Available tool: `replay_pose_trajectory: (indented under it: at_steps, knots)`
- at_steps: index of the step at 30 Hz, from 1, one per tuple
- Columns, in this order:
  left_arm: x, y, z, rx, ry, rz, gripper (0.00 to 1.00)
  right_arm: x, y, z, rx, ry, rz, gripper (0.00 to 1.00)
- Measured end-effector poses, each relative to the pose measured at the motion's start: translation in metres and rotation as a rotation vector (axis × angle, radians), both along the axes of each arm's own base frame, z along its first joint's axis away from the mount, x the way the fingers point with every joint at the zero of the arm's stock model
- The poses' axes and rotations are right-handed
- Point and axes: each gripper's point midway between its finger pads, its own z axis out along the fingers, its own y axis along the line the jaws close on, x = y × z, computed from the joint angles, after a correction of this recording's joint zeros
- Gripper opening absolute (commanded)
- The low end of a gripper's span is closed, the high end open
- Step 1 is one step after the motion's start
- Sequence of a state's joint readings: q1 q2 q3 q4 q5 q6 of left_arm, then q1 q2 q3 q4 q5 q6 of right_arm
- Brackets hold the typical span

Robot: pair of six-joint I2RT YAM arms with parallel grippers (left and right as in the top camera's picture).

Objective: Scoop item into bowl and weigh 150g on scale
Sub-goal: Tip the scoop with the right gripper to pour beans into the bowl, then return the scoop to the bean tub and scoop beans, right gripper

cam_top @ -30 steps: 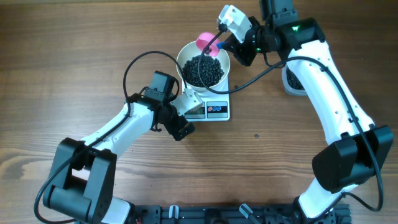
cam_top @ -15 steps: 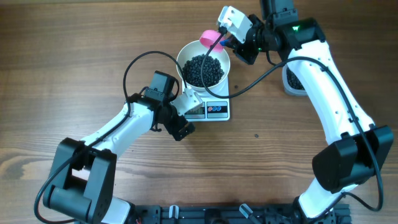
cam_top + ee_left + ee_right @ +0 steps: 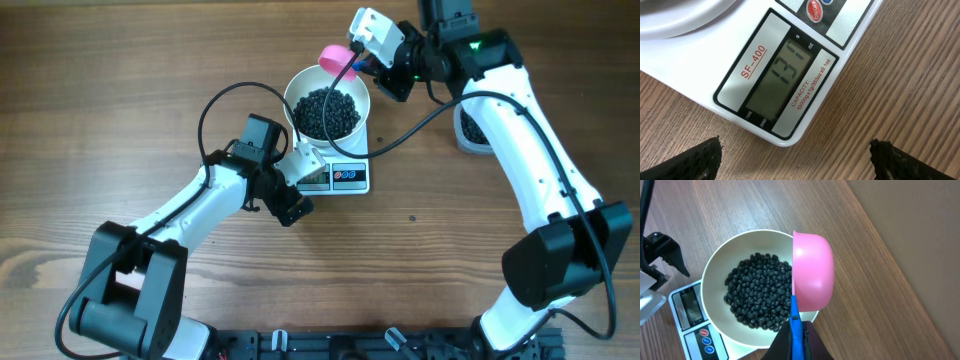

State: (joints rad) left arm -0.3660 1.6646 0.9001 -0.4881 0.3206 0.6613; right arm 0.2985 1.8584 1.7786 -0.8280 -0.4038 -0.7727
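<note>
A white bowl [image 3: 297,88] stands on the white scale [image 3: 350,178] and holds a heap of small black pieces, the item [image 3: 326,112]. My right gripper [image 3: 375,72] is shut on the blue handle of a pink scoop [image 3: 333,57], which hangs tipped on its side over the bowl's far rim. In the right wrist view the scoop [image 3: 812,275] shows its rounded back, next to the item [image 3: 757,292]. My left gripper [image 3: 795,165] is open at the scale's front left corner, holding nothing. The scale's display [image 3: 782,65] reads 131.
A clear tub [image 3: 468,128] with dark pieces sits to the right of the scale, half hidden by my right arm. Black cables loop over the table to the left of the bowl and across its front. Bare wood surrounds the scale.
The right gripper has shifted the pink scoop only slightly, still over the bowl's far rim. The left arm has not moved.
</note>
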Motion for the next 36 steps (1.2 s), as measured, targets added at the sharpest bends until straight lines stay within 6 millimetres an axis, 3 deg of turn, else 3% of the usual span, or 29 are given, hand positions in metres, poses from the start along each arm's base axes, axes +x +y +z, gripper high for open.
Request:
replay_pose_trajectory:
  at_steps: [6,9,16,18,22,24,29,36]
  knots:
    - [0.000,0.000,0.000,0.000,0.000,0.000,1.00,0.020,-0.002,0.015,0.072,-0.040,-0.098,0.04]
    - [0.000,0.000,0.000,0.000,0.000,0.000,1.00,0.027,-0.027,0.027,0.113,-0.026,-0.197,0.04]
    - [0.000,0.000,0.000,0.000,0.000,0.000,1.00,0.020,-0.149,0.107,0.265,-0.087,-0.608,0.04]
    - [0.000,0.000,0.000,0.000,0.000,0.000,1.00,0.011,-0.201,0.130,0.361,-0.084,-0.815,0.04]
    - [0.000,0.000,0.000,0.000,0.000,0.000,1.00,0.000,-0.239,0.131,0.423,-0.040,-0.975,0.04]
    - [0.000,0.000,0.000,0.000,0.000,0.000,1.00,-0.003,-0.247,0.128,0.437,-0.015,-1.015,0.04]
    - [0.000,0.000,0.000,0.000,0.000,0.000,1.00,-0.005,-0.248,0.126,0.444,0.003,-1.036,0.04]
    - [0.000,0.000,0.000,0.000,0.000,0.000,1.00,-0.044,-0.244,0.078,0.273,0.205,-1.025,0.04]
